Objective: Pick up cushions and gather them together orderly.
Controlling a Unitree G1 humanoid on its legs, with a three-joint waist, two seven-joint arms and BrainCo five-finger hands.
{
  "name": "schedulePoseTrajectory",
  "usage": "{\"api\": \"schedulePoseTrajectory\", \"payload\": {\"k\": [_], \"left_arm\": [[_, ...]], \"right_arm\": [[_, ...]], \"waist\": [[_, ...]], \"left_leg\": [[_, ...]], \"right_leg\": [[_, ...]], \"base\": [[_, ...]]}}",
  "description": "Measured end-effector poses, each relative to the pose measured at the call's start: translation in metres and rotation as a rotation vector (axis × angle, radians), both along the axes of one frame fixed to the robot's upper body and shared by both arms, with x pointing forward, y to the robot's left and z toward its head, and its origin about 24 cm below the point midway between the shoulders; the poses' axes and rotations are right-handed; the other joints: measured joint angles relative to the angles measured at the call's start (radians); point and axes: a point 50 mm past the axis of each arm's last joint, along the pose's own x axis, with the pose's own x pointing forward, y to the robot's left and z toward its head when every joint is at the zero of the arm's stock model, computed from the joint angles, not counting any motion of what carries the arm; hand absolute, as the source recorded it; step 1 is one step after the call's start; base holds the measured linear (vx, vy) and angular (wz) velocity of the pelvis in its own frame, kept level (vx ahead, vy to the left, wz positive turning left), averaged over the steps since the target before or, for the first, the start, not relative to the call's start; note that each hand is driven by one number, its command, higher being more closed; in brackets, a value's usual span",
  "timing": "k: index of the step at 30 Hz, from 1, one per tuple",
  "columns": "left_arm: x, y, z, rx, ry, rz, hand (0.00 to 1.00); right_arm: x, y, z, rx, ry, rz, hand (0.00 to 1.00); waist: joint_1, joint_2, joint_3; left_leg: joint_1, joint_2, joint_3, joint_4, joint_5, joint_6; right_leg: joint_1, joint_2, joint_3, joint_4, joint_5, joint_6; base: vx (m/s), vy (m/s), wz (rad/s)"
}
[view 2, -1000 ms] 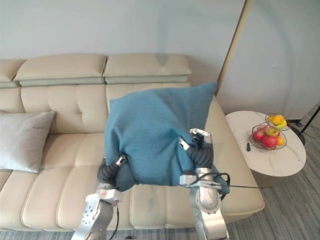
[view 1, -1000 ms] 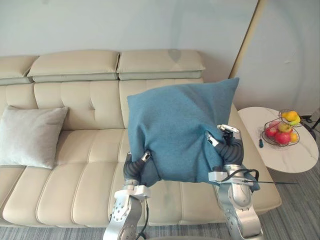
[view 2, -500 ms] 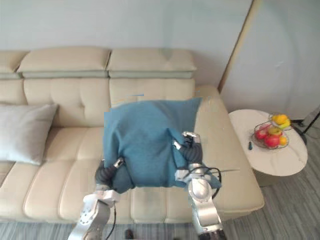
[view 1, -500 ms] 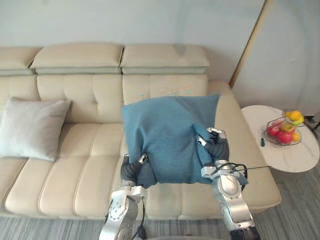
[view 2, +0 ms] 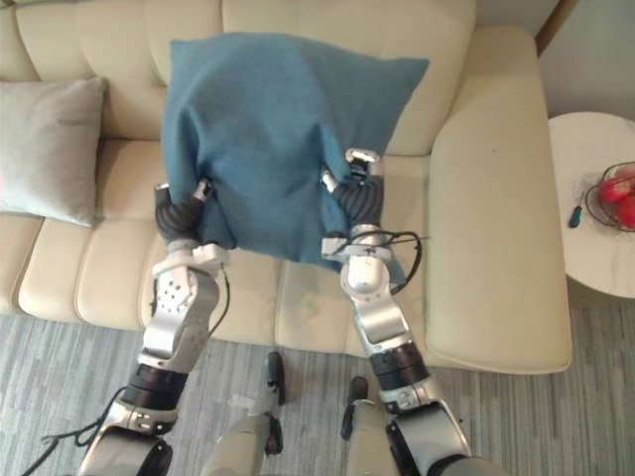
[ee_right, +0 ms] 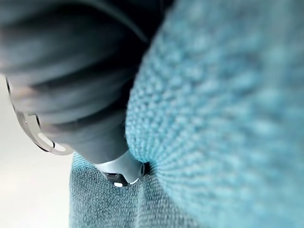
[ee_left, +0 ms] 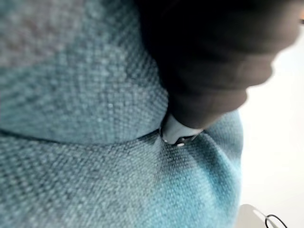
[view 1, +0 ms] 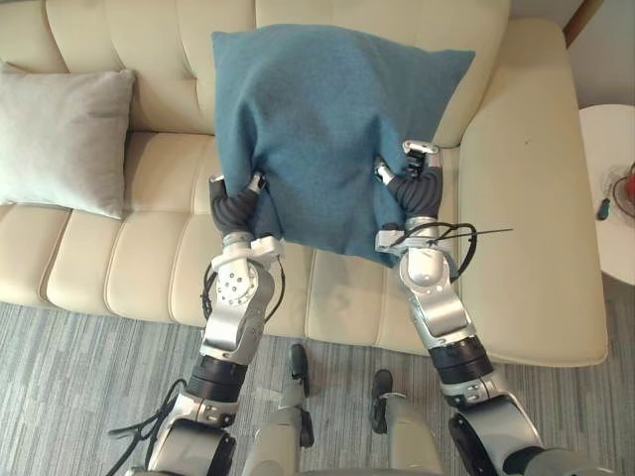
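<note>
A big blue cushion (view 1: 327, 119) stands upright in front of the beige sofa's (view 1: 526, 198) backrest, held between my two hands. My left hand (view 1: 236, 203) presses into its lower left side and my right hand (view 1: 417, 188) into its lower right side. Both dark wrist covers sink into the cloth, as the left wrist view (ee_left: 209, 61) and the right wrist view (ee_right: 80, 71) show up close against the blue weave (ee_left: 95, 180). A light grey cushion (view 1: 60, 139) leans on the backrest at the sofa's left. I cannot tell whether the blue cushion touches the seat.
A round white side table (view 2: 585, 248) stands right of the sofa with a wire fruit basket (view 2: 615, 198) and a small dark object on it. Seat room lies between the two cushions. Grey striped carpet (view 1: 79, 377) runs along the sofa's front.
The camera has tipped down, so the whole picture has shifted and the sofa looks closer. The blue cushion stays between both hands and now covers the backrest.
</note>
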Motion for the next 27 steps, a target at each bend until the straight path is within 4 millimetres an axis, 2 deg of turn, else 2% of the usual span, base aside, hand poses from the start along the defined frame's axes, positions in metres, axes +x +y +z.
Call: {"api": "schedulePoseTrajectory", "payload": {"k": [2,3,4,5,7,8,9,10,11,12,14,15,16,17,19,22,27], "left_arm": [[0.020,-0.004,0.027,0.048,-0.049,0.008,1.00],[0.032,-0.008,0.057,0.075,-0.112,0.013,1.00],[0.034,-0.009,0.064,0.080,-0.128,0.015,1.00],[0.040,-0.013,0.096,0.094,-0.202,0.021,1.00],[0.044,-0.015,0.120,0.109,-0.246,0.029,1.00],[0.046,-0.016,0.129,0.106,-0.261,0.033,0.00],[0.046,-0.020,0.156,0.098,-0.312,0.039,0.00],[0.043,-0.025,0.183,0.093,-0.370,0.050,0.00],[0.041,-0.027,0.192,0.094,-0.391,0.057,0.00],[0.035,-0.030,0.223,0.113,-0.460,0.086,0.00],[0.032,-0.029,0.235,0.110,-0.483,0.104,0.00],[0.033,-0.029,0.235,0.103,-0.472,0.093,0.00],[0.042,-0.034,0.225,0.118,-0.412,0.070,0.00],[0.047,-0.034,0.218,0.123,-0.373,0.064,0.00],[0.063,-0.030,0.198,0.146,-0.252,0.066,0.00],[0.071,-0.022,0.180,0.144,-0.190,0.067,0.00],[0.084,-0.002,0.146,0.118,-0.074,0.088,0.00]], "right_arm": [[0.012,-0.002,0.028,0.016,-0.063,-0.035,1.00],[0.018,-0.003,0.054,0.019,-0.131,-0.089,1.00],[0.019,-0.003,0.060,0.024,-0.147,-0.096,1.00],[0.019,-0.004,0.084,0.048,-0.219,-0.135,1.00],[0.018,-0.005,0.100,0.065,-0.263,-0.174,1.00],[0.019,-0.006,0.107,0.076,-0.277,-0.189,0.00],[0.020,-0.009,0.131,0.107,-0.326,-0.236,0.00],[0.018,-0.013,0.157,0.131,-0.385,-0.289,0.00],[0.016,-0.015,0.167,0.132,-0.412,-0.311,0.00],[0.010,-0.025,0.200,0.138,-0.489,-0.371,0.00],[0.006,-0.036,0.216,0.157,-0.520,-0.412,0.00],[0.008,-0.042,0.219,0.171,-0.498,-0.408,0.00],[0.014,-0.052,0.217,0.171,-0.443,-0.413,0.00],[0.018,-0.054,0.214,0.172,-0.414,-0.407,0.00],[0.031,-0.050,0.204,0.150,-0.330,-0.363,0.00],[0.043,-0.041,0.193,0.092,-0.254,-0.313,0.00],[0.057,-0.038,0.175,0.078,-0.154,-0.213,0.00]], "waist": [[0.006,0.011,0.008],[0.009,0.025,0.019],[0.010,0.027,0.023],[0.011,0.039,0.058],[0.011,0.041,0.075],[0.013,0.041,0.075],[0.006,0.041,0.075],[0.004,0.041,0.075],[0.004,0.041,0.075],[0.013,0.044,0.076],[0.014,0.048,0.079],[0.012,0.052,0.082],[0.012,0.051,0.093],[0.011,0.050,0.093],[0.000,0.048,0.100],[-0.005,0.046,0.128],[-0.018,0.038,0.134]], "left_leg": [[-0.064,0.005,-0.007,0.000,0.010,-0.009],[-0.122,0.010,-0.008,0.000,-0.001,-0.017],[-0.134,0.011,-0.006,-0.001,-0.004,-0.019],[-0.167,0.018,0.021,-0.001,-0.003,-0.021],[-0.195,0.013,0.042,-0.001,0.038,0.001],[-0.209,0.010,0.043,-0.001,0.045,0.002],[-0.255,0.004,0.040,-0.001,0.078,-0.015],[-0.308,0.004,0.034,-0.001,0.113,-0.052],[-0.328,0.004,0.030,-0.001,0.128,-0.061],[-0.396,0.017,0.026,-0.001,0.160,-0.038],[-0.437,0.034,0.022,-0.001,0.167,-0.030],[-0.450,0.043,0.022,-0.001,0.167,-0.030],[-0.452,0.051,0.025,-0.001,0.167,-0.030],[-0.452,0.053,0.028,-0.001,0.167,-0.030],[-0.437,0.057,0.043,-0.001,0.177,-0.018],[-0.393,0.061,0.071,-0.001,0.192,-0.001],[-0.381,0.081,0.097,-0.001,0.194,0.002]], "right_leg": [[-0.077,0.001,0.000,0.025,0.000,-0.003],[-0.148,0.001,0.000,0.049,0.004,-0.009],[-0.160,0.001,0.000,0.052,0.006,-0.010],[-0.201,0.002,0.005,0.062,0.020,-0.012],[-0.240,-0.001,0.026,0.072,0.024,-0.010],[-0.257,-0.002,0.031,0.075,0.025,-0.010],[-0.304,-0.008,0.034,0.079,0.028,-0.009],[-0.354,-0.012,0.032,0.079,0.035,-0.013],[-0.371,-0.013,0.030,0.079,0.036,-0.015],[-0.436,0.001,0.025,0.078,0.049,-0.027],[-0.464,0.016,0.008,0.068,0.056,-0.035],[-0.471,0.024,-0.003,0.061,0.059,-0.040],[-0.471,0.032,-0.006,0.061,0.060,-0.042],[-0.471,0.034,-0.006,0.061,0.060,-0.042],[-0.460,0.037,-0.006,0.064,0.060,-0.042],[-0.417,0.041,-0.007,0.063,0.060,-0.042],[-0.397,0.062,-0.007,0.046,0.060,-0.042]], "base": [[-0.13,-0.056,0.03],[-0.14,-0.038,0.01],[-0.13,-0.022,-0.04],[-0.07,-0.004,-0.11],[-0.04,-0.004,-0.12],[0.00,0.000,0.00],[0.01,-0.031,0.14],[0.01,-0.029,0.20],[-0.01,-0.087,0.16],[-0.01,-0.087,0.05],[0.02,-0.096,-0.03],[0.06,-0.096,-0.04],[0.06,-0.089,-0.03],[0.09,-0.153,-0.05],[0.09,-0.158,-0.03],[0.07,-0.123,0.00],[0.06,-0.096,-0.05]]}}
